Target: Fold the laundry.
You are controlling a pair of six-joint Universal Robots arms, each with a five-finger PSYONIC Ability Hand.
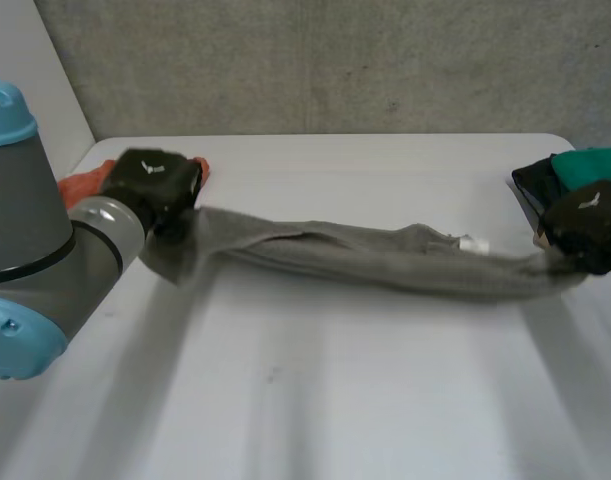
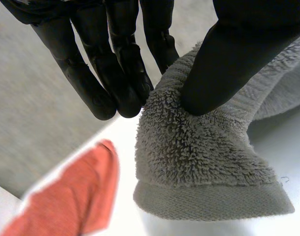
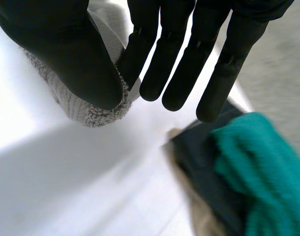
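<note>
A grey towel (image 1: 385,258) hangs stretched in a long band above the white table (image 1: 315,400), held at both ends. My left hand (image 1: 157,185) grips its left end; in the left wrist view the thumb (image 2: 223,69) presses the fluffy grey towel (image 2: 204,157) against the fingers (image 2: 115,73). My right hand (image 1: 588,225) holds the other end at the far right; in the right wrist view the thumb (image 3: 76,59) pinches the grey towel's edge (image 3: 91,110) against the fingers (image 3: 189,59).
An orange cloth (image 1: 80,185) lies at the back left behind my left hand, and shows to the left of the towel as the orange cloth (image 2: 71,196). A pile of dark and green cloth (image 1: 575,170) sits at the right edge, near my right hand's fingertips (image 3: 248,187).
</note>
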